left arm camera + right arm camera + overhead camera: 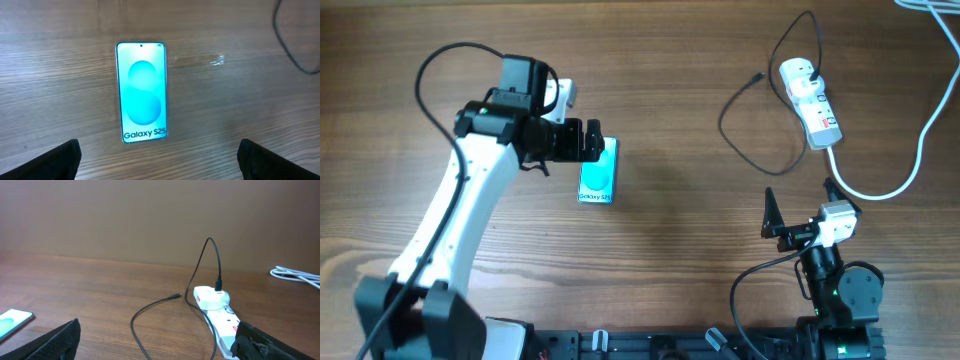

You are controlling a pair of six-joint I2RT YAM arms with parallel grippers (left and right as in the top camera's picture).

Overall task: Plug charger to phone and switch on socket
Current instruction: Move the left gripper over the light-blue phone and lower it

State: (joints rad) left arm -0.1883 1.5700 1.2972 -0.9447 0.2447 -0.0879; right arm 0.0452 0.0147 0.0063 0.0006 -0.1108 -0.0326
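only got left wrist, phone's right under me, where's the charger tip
observer: The tip lies loose beside the socket, well off on the right arm's side.
operator: other end plugged in?
observer: Yes, the adapter sits in the socket's far end, away from its cord.
operator: right gripper got anything
observer: No, the right gripper is open and empty, on the near side of the socket.
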